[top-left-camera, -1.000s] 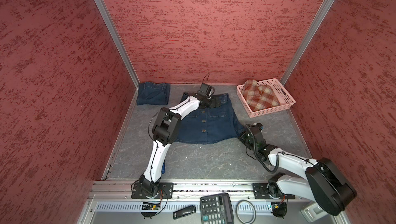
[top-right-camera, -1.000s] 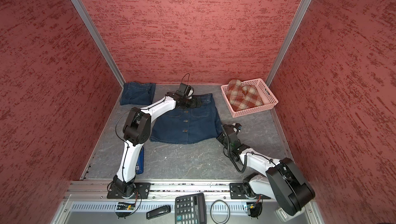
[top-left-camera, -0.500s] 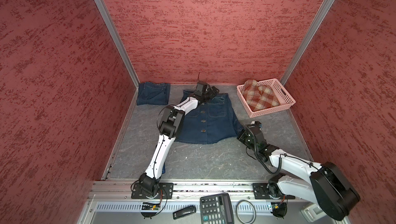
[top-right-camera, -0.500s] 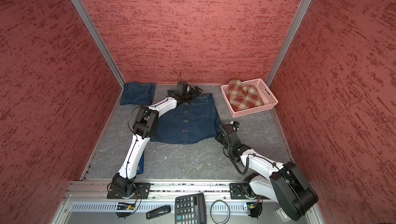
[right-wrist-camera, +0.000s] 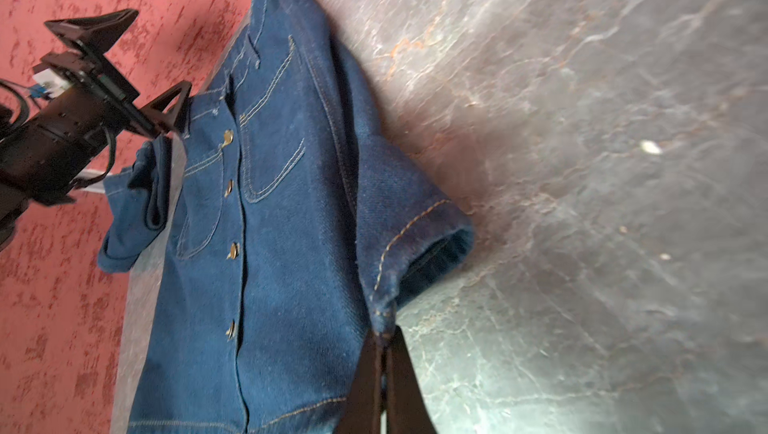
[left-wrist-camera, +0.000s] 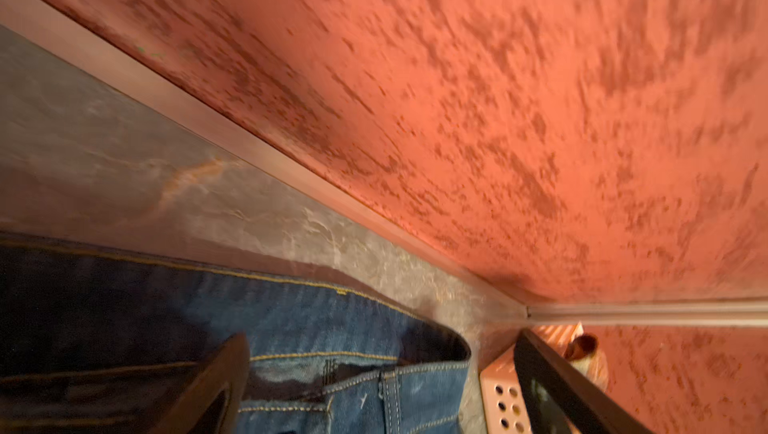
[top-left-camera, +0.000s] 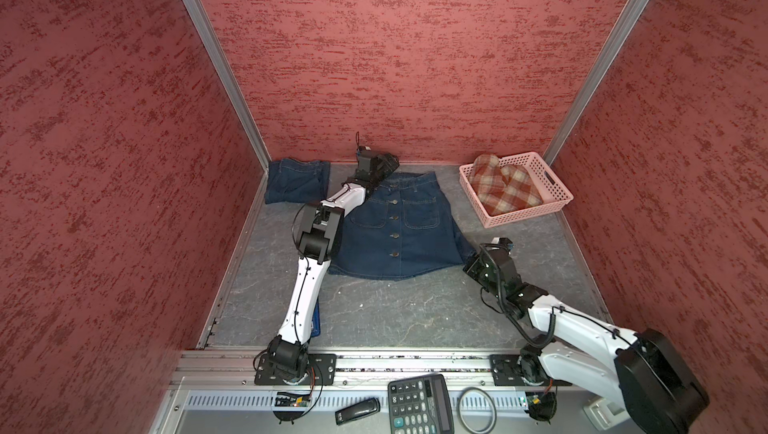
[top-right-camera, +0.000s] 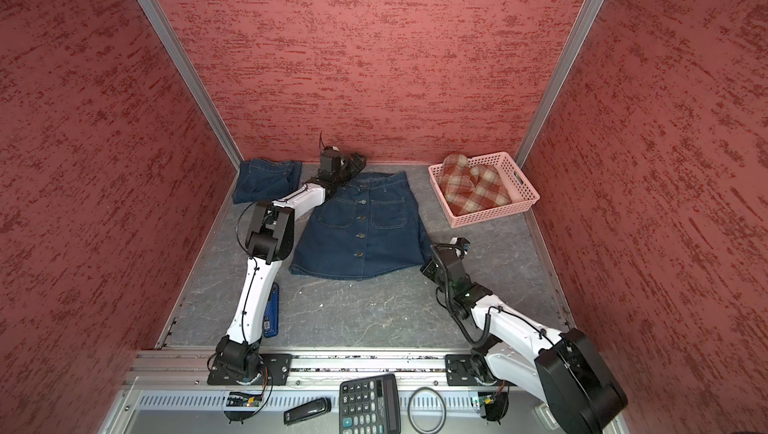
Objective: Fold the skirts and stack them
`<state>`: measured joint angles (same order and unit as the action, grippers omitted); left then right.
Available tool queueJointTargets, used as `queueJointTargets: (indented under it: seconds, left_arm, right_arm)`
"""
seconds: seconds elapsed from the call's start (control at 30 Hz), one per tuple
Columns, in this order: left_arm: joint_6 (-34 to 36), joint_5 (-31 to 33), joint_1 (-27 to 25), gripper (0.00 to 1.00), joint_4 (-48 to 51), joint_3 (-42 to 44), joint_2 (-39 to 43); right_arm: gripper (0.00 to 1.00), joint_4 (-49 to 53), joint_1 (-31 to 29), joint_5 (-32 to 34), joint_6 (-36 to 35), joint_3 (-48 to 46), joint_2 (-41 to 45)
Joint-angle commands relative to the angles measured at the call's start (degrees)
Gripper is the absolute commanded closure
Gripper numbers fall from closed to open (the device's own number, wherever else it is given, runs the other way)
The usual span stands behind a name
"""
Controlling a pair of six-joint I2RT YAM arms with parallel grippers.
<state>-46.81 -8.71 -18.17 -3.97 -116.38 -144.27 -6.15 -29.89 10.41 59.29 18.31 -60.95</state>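
Three skirts on my table: a button-front denim skirt (top-left-camera: 399, 224) spread flat at centre, a folded denim skirt (top-left-camera: 295, 180) in the far left corner, and a plaid skirt (top-left-camera: 505, 189) bundled in the one pink basket (top-left-camera: 523, 216) at far right. Both of my two grippers are at the centre skirt. My right gripper (right-wrist-camera: 384, 336) is clamped, jaws together, on its near right hem corner, and the hem beside it bulges open above the table (top-left-camera: 395, 311). My left gripper (top-left-camera: 386, 164) hovers at the far left end of the waistband, jaws wide apart with the band's edge between them, holding nothing. Against a second ago, the left gripper has shifted left along the waistband, nearer the far wall. The right grip looks unchanged, but the skirt's waistband now lies nearer the far wall. The waistband lies just short of the far wall. A bare strip separates skirt and basket, and open grey surface runs from the hem to the near rail.
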Motion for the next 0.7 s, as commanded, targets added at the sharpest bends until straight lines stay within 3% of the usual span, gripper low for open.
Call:
queueJointTargets:
  seconds: [0.0,0.17,0.3,0.4,0.57,0.67]
  left_arm:
    - [10.9,0.0,-1.9,0.0,9.3,-1.3,4.5]
    - [17.0,3.1,-1.6,0.0,15.6,2.4,7.9]
    - [16.4,4.2,-0.4,0.0,18.4,2.6,6.7]
    - [15.8,6.7,0.1,0.0,21.2,1.5,5.6]
    - [15.4,9.3,0.3,0.0,26.3,-2.0,3.2]
    - [15.6,9.4,0.3,0.0,29.2,-4.8,1.6]
  right_arm:
    - [1.0,-0.3,0.5,5.2,8.6,-1.0,0.9]
    - [1.0,-1.4,1.8,7.2,17.7,-2.4,1.4]
    - [0.99,-1.9,2.0,10.5,28.3,-6.9,6.1]
    - [0.79,-1.1,2.1,13.2,32.5,-9.1,11.4]
    - [0.2,5.4,2.0,15.7,29.8,-7.4,18.1]
    - [0.1,9.2,2.3,14.0,22.4,-3.5,17.6]
